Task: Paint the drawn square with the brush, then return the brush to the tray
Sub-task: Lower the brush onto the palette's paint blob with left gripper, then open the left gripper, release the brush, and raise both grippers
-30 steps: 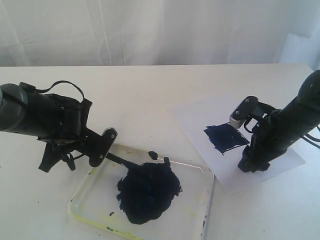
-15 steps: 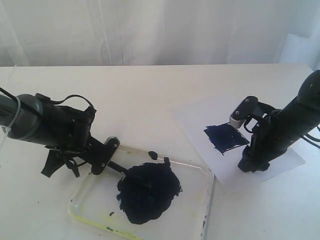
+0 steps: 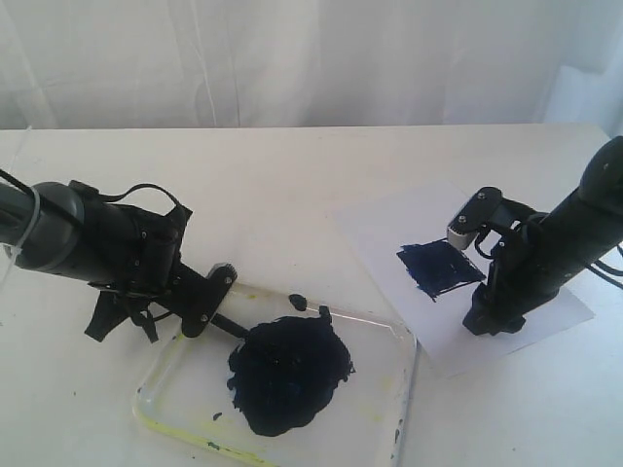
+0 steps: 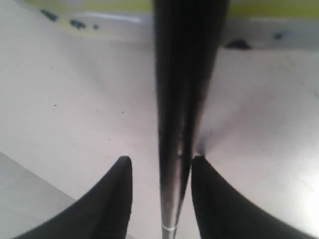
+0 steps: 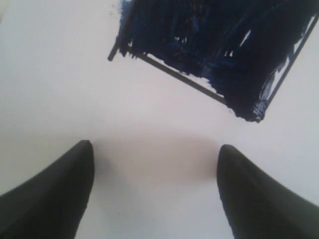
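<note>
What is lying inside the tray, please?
Inside the tray lies a large blue-black paint blob, and the brush slants into it from the rim. Small paint spots sit near it. The brush tip cannot be seen: the blob covers it.

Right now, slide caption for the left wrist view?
Brush inside the open left claw, pointing toward the tray and its yellow-stained rim.

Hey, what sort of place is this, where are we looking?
Probably a robotics lab or test bench, not a home or art studio: a white table against a plain white curtain, with the left arm and right arm at a paint tray and a paper sheet.
</note>
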`<move>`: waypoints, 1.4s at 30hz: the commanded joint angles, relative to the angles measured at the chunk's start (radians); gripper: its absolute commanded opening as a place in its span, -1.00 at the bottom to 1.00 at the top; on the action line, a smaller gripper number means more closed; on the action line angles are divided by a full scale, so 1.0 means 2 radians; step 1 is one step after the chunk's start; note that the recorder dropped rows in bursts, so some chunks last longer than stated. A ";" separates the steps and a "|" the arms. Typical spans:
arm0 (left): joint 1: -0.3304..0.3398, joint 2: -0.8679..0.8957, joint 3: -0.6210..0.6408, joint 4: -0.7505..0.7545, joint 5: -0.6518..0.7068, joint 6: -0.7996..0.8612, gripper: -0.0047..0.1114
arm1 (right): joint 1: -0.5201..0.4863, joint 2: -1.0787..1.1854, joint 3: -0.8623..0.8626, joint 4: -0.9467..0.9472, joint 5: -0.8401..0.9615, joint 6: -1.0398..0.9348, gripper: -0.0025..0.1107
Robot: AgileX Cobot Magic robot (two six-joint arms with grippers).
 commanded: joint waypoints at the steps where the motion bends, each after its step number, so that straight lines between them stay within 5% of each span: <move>1: -0.002 0.001 0.001 0.009 0.018 -0.005 -0.08 | 0.000 0.003 0.004 0.000 0.004 -0.001 0.22; 9: -0.002 0.001 0.001 0.019 0.046 -0.007 0.22 | 0.000 0.003 0.004 0.000 0.001 0.010 0.41; 27: -0.002 -0.070 0.001 0.022 0.054 -0.052 0.24 | 0.000 -0.083 0.004 0.000 -0.002 0.055 0.42; 33: -0.002 -0.117 0.001 0.021 0.072 -0.166 -0.20 | 0.000 -0.125 0.004 0.000 0.001 0.136 0.37; 36: -0.002 -0.142 0.001 0.018 0.096 -0.258 -0.66 | 0.000 -0.146 0.004 0.003 0.007 0.162 0.16; 38: 0.002 -0.157 0.001 0.018 0.109 -0.327 -0.91 | 0.000 -0.159 0.004 0.003 0.019 0.209 -0.16; 42: 0.027 -0.178 0.001 -0.011 0.111 -0.431 -0.92 | 0.000 -0.167 -0.003 0.002 0.048 0.270 -0.86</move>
